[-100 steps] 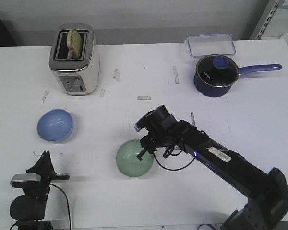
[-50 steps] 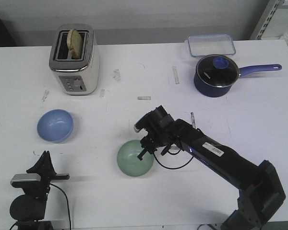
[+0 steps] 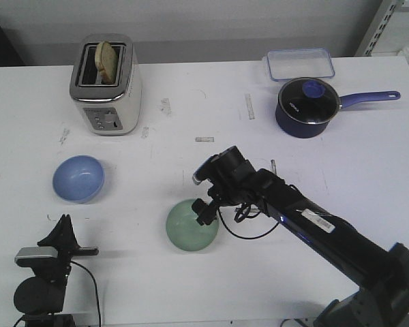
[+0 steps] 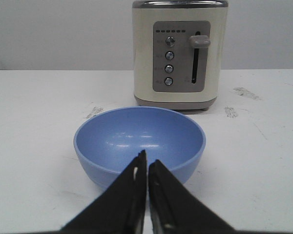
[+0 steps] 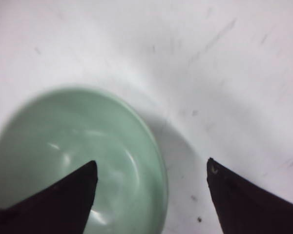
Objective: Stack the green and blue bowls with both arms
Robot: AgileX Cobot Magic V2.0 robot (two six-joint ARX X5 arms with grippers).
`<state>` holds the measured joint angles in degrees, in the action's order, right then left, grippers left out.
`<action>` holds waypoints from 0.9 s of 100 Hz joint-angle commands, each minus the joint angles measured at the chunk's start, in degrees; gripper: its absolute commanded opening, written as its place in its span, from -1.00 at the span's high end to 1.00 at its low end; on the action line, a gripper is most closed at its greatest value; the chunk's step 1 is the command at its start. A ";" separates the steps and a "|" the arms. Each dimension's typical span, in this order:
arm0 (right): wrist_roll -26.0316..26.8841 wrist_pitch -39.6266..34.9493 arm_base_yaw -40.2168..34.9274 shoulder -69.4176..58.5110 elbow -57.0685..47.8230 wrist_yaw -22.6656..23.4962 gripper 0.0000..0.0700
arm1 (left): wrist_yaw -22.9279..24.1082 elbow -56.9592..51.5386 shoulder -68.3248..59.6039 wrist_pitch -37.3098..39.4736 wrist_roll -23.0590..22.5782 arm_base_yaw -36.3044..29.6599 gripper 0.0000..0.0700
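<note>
The pale green bowl (image 3: 188, 230) sits upright on the white table near the front middle. My right gripper (image 3: 206, 212) is open and low over its right rim. In the right wrist view the gripper (image 5: 151, 168) straddles the rim of the green bowl (image 5: 73, 151), one finger over the inside and one over the table outside. The periwinkle blue bowl (image 3: 78, 178) sits upright at the left. My left gripper (image 3: 63, 221) is shut and empty just in front of it. In the left wrist view its tips (image 4: 147, 158) show in front of the blue bowl's (image 4: 136, 139) near wall.
A cream toaster (image 3: 105, 85) with bread stands behind the blue bowl and also shows in the left wrist view (image 4: 179, 53). A dark navy saucepan (image 3: 308, 107) with a long handle and a clear lidded box (image 3: 300, 64) stand at the back right.
My right gripper has opened over the green bowl's rim, with the arm shifting a little. Both bowls and the left arm have stayed where they were.
</note>
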<state>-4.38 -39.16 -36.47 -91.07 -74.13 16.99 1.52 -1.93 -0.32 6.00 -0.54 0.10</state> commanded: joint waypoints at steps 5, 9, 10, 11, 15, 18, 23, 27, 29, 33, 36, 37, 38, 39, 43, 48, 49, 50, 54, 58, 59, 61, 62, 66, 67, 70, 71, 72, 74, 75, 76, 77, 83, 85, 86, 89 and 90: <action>-0.63 0.98 0.63 3.98 -3.32 -1.46 -0.30 | -0.02 1.18 0.13 0.90 -0.09 0.04 0.99; -0.59 1.66 1.25 5.68 -3.72 -2.23 -0.17 | -0.02 1.18 0.13 0.90 -0.09 0.04 0.99; -0.61 1.90 1.40 6.12 -3.78 -2.36 -0.13 | -0.02 1.18 0.13 0.90 -0.09 0.04 0.99; -0.61 2.10 1.62 6.58 -3.82 -2.49 -0.08 | -0.02 1.18 0.13 0.90 -0.09 0.04 0.99; -0.61 2.89 2.58 8.68 -3.85 -3.08 0.16 | 0.00 1.18 0.13 0.90 -0.09 0.04 0.99; -0.61 3.37 3.39 10.21 -3.85 -3.74 0.39 | -0.02 1.18 0.13 0.90 -0.11 0.04 0.99; -0.59 3.82 4.98 12.74 -3.85 -5.25 0.82 | 0.00 1.18 0.13 0.92 -0.09 0.04 0.99; -0.59 4.07 6.32 14.58 -3.85 -7.02 1.00 | -0.02 1.18 0.13 0.92 -0.09 0.04 0.99; -0.59 4.04 6.99 15.52 -3.85 -8.11 1.00 | 0.00 1.18 0.13 0.92 -0.09 0.04 0.99; -0.57 3.96 8.50 17.31 -3.85 -10.36 1.00 | 0.00 1.18 0.13 0.94 -0.09 0.04 0.99; -0.57 3.87 9.68 18.49 -3.85 -11.89 1.00 | 0.00 1.18 0.13 0.94 -0.09 0.04 0.99; -0.57 3.74 10.10 18.86 -3.85 -12.41 1.00 | 0.00 1.18 0.13 0.94 -0.09 0.04 0.99; -0.57 3.56 10.54 19.26 -3.82 -12.85 1.00 | 0.00 1.18 0.13 0.94 -0.09 0.04 0.99; -0.59 3.43 10.97 19.65 -3.82 -13.25 1.00 | -0.02 1.18 0.13 0.94 -0.09 0.04 0.99; -0.59 2.73 12.85 21.16 -3.67 -14.62 1.00 | 0.00 1.18 0.13 0.94 -0.09 0.04 0.99; -0.57 2.10 15.43 22.82 -3.13 -15.45 1.00 | 0.00 1.18 0.13 0.94 -0.09 0.04 0.99; -0.57 2.03 15.98 23.19 -2.93 -15.54 1.00 | 0.00 1.18 0.13 0.94 -0.11 0.04 0.99; -0.57 1.95 16.52 23.56 -2.69 -15.54 1.00 | 0.00 1.18 0.13 0.94 -0.09 0.04 0.99; -0.57 1.99 18.78 25.18 -1.33 -15.52 1.00 | 0.00 1.18 0.13 0.94 -0.09 0.04 0.99; -0.57 2.69 20.94 26.93 0.74 -15.52 1.00 | 0.00 1.18 0.13 0.94 -0.09 0.04 0.99; -0.57 2.91 21.46 27.41 1.36 -15.54 1.00 | 0.00 1.18 0.13 0.94 -0.09 0.04 0.99; -0.57 3.37 22.47 28.39 2.71 -15.54 1.00 | 0.00 1.18 0.13 0.94 -0.09 0.04 0.99; -0.57 3.65 22.97 28.94 3.43 -15.52 1.00 | 0.00 1.18 0.13 0.92 -0.09 0.04 0.99; -0.35 5.01 24.81 31.15 6.64 -15.54 1.00 | 0.00 1.18 0.13 0.92 -0.09 0.04 0.99; -0.24 5.40 25.22 31.69 7.52 -15.52 1.00 | -0.02 1.18 0.13 0.92 -0.09 0.04 0.99; 0.13 6.54 26.43 33.44 10.23 -15.52 1.00 | 0.00 1.18 0.13 0.92 -0.09 0.04 0.99; 0.20 6.86 26.80 34.05 11.13 -15.52 1.00 | 0.00 1.18 0.13 0.92 -0.09 0.04 0.99; 0.28 7.23 27.17 34.69 12.09 -15.52 1.00 | 0.00 1.18 0.13 0.92 -0.09 0.04 0.99; 0.48 8.02 27.85 35.95 13.99 -15.54 1.00 | 0.00 1.18 0.13 0.90 -0.09 0.04 0.99; 0.52 8.39 28.15 36.57 14.93 -15.54 1.00 | -0.02 1.18 0.13 0.90 -0.09 0.04 0.99; 0.57 8.83 28.46 37.20 15.91 -15.54 1.00 | -0.02 1.18 0.13 0.90 -0.09 0.04 0.99; 0.59 9.33 28.76 37.88 16.96 -15.54 1.00 | -0.02 1.18 0.13 0.90 -0.09 0.04 0.99; 1.11 11.65 30.18 41.86 22.64 -15.54 1.00 | 0.00 1.18 0.13 0.90 -0.09 0.04 0.99; 1.36 12.44 30.56 43.17 24.55 -15.54 1.00 | -0.02 1.18 0.13 0.90 -0.09 0.04 0.99; 1.46 12.85 30.71 43.82 25.49 -15.54 1.00 | 0.00 1.18 0.13 0.90 -0.09 0.04 0.99; 1.75 13.73 31.15 45.81 28.09 -15.54 1.00 | 0.00 1.18 0.13 0.90 -0.09 0.04 0.99; 1.84 14.01 31.28 46.47 28.92 -15.54 1.00 | 0.00 1.18 0.13 0.90 -0.09 0.04 0.99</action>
<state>-4.08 -27.29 -5.72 -47.86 -49.65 1.43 1.52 -1.93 -0.32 6.00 -0.54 0.12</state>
